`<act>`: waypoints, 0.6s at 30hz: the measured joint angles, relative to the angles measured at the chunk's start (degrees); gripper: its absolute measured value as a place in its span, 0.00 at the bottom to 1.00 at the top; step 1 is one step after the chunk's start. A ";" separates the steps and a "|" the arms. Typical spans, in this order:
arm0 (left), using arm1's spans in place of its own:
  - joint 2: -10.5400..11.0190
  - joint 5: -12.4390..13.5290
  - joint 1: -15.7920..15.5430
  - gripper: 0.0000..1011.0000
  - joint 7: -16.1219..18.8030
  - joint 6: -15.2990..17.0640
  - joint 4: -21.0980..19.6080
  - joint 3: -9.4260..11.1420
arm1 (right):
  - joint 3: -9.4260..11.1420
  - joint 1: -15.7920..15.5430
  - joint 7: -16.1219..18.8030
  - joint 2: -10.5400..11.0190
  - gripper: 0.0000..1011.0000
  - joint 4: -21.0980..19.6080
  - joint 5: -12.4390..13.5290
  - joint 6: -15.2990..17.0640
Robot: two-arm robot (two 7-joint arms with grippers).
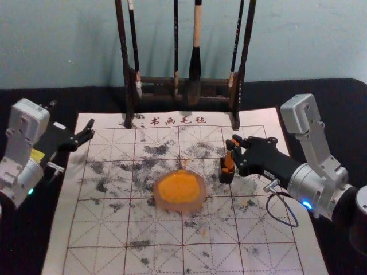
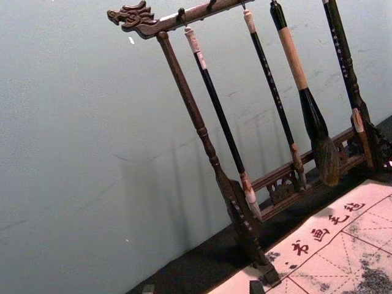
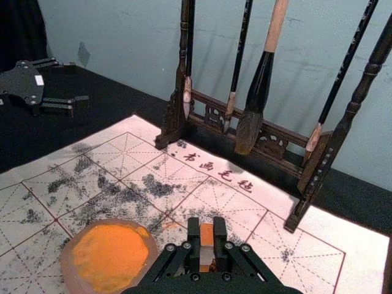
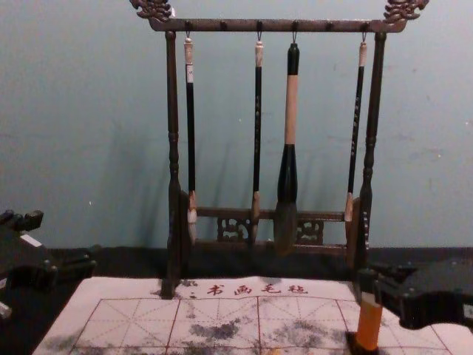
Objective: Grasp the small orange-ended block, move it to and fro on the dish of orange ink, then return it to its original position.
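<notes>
One nearly upright, orange-ended block clasped in my black right gripper

I held it between closed fingers at two o'clock from the round, pale dish of orange ink, its lower end at the mouth of the small black holder. My black left gripper waited empty at ten o'clock, fingers apart.

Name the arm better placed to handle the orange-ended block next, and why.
Right, I'd judge: its jaws are shut on the block, at the dark holder just right of the ink dish. The left jaws hang open and empty, farther off to the left.
</notes>
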 joint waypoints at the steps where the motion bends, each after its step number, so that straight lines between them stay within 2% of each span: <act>1: 0.00 0.00 0.00 0.99 0.00 0.00 0.00 0.00 | 0.12 -0.03 0.11 -0.16 0.11 0.10 -0.20 0.04; 18: 0.00 0.00 0.00 0.99 0.00 0.00 0.00 0.00 | 0.80 -0.22 1.38 -1.75 0.11 1.70 -1.73 0.60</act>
